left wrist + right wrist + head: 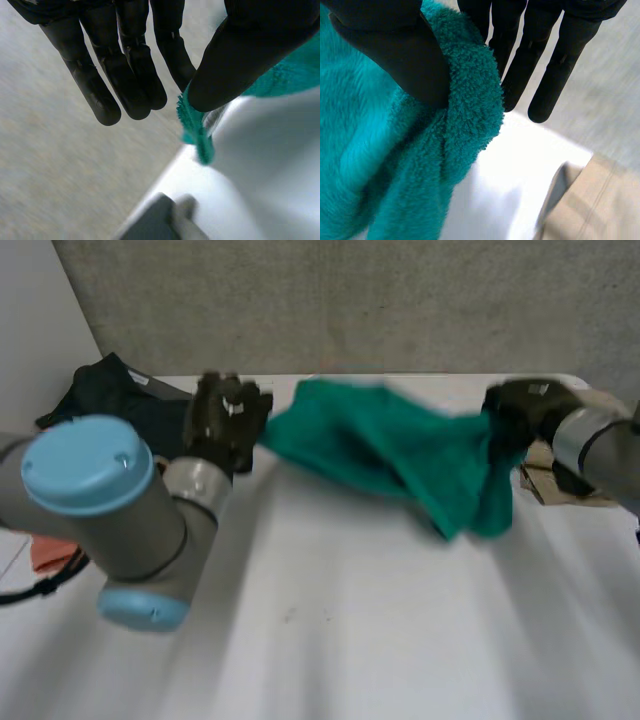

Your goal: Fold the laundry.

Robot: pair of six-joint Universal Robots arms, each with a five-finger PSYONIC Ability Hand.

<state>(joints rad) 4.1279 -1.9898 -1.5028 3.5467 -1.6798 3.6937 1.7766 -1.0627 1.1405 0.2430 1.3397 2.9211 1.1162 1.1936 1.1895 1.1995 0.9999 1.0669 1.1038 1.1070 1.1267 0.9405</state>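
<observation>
At the tabletop's (330, 640) far left corner lies a dark heap of clothes (110, 390), just beside it the left hand (228, 420) pinches one end of the green fleece cloth (400, 455), which sags across the far side to the right hand (525, 408), whose thumb clamps its other end, near a beige garment (548, 485) at the right edge.
</observation>
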